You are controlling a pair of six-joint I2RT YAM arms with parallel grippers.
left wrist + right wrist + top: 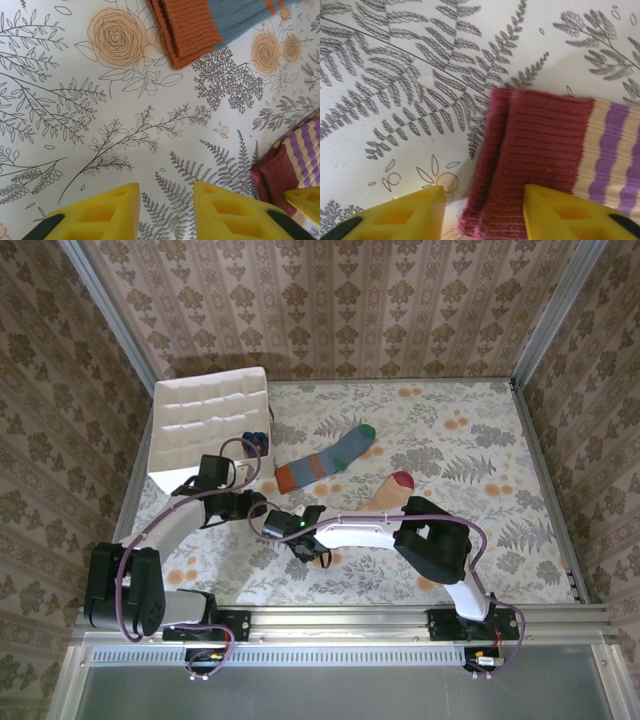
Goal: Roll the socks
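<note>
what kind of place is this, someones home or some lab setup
Probably a staged robot test booth, not a real room: wallpapered panels close in a table, and the left arm and right arm are bolted to a metal rail at its near edge.

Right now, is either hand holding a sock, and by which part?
Nothing is held yet. The right hand sits open over the maroon cuff of the striped sock; the left hand is open over the table.

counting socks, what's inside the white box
A dark blue-and-teal bundle sits in the white box's near right corner compartment. A purple cable crosses in front, covering its lower edge, so what it is is unclear.
</note>
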